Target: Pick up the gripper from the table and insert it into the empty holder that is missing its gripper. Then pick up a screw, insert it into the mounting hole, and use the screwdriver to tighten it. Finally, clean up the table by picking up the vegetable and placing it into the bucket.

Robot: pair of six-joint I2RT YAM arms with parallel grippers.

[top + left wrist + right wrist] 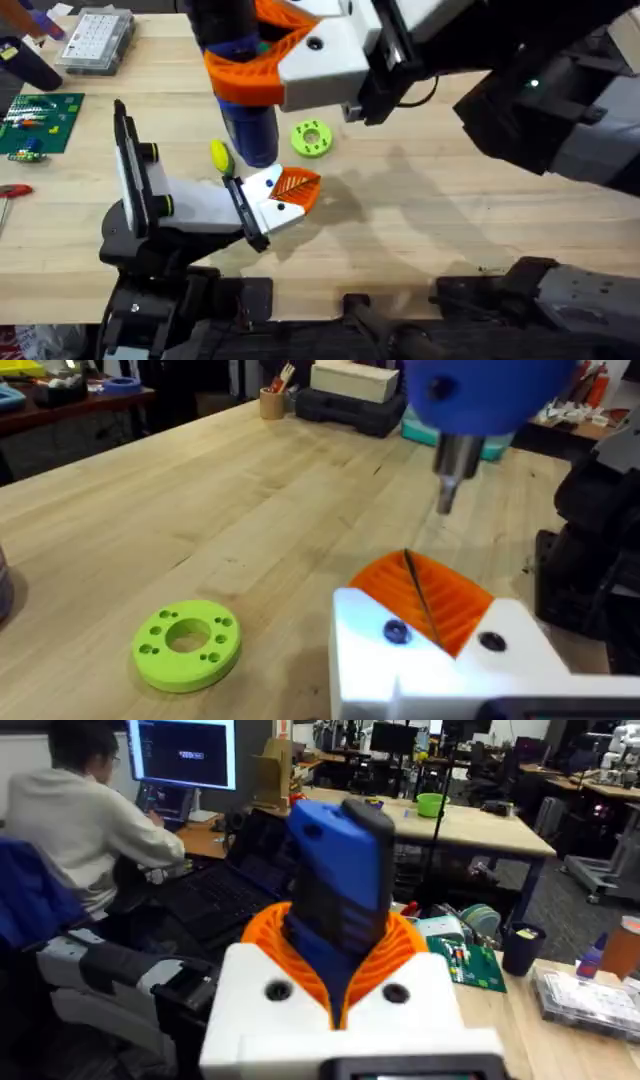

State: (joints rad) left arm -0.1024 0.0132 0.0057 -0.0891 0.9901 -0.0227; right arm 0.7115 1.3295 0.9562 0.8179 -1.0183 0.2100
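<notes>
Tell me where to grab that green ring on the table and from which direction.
Grip the green ring across its outer rim, coming straight down from above. It lies flat on the table with open space around it, so the fingers can close on opposite edges.

desk [450, 220]: pale wood planks, visible grain, smooth matt finish
screwdriver [340, 890]: blue plastic body, slight sheen, dark ribbed band; thin bare metal tip
right tool [335, 995]: white matt plastic shell, orange ribbed pads
left tool [425, 600]: white plastic, orange ribbed pads, small dark screw heads
green ring [186, 643]: matt lime plastic disc with holes, faintly layered surface
circuit board [35, 122]: green, flat, glossy
compartment box [95, 40]: clear plastic
</notes>
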